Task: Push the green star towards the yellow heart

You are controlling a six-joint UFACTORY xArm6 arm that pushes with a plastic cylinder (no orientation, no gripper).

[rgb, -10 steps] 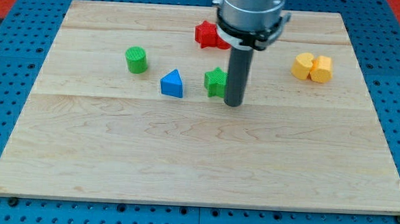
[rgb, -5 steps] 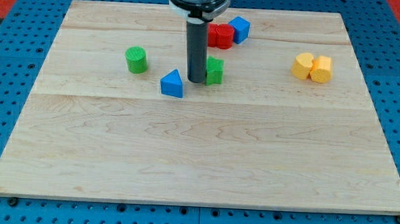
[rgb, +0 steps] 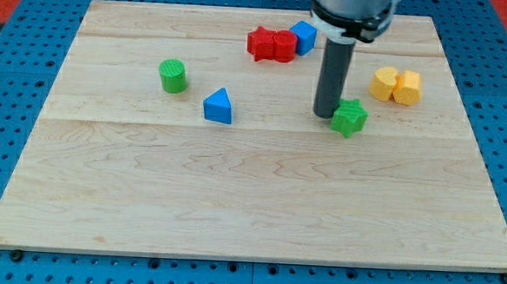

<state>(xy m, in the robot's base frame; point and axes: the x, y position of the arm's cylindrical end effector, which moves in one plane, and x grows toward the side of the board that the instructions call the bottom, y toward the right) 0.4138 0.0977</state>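
My tip (rgb: 326, 114) rests on the wooden tabletop (rgb: 250, 203), touching the green star (rgb: 349, 117), which sits just to its right in the view. Two yellow blocks lie further right and slightly toward the view's top: the yellow heart (rgb: 383, 83) and, touching it, a yellow hexagon-like block (rgb: 407, 87). Toward the view's top and left of my tip sit two red blocks (rgb: 271, 45) with a blue cube (rgb: 304, 36) against them. Well to the left are a blue triangle (rgb: 219, 106) and a green cylinder (rgb: 173, 75)
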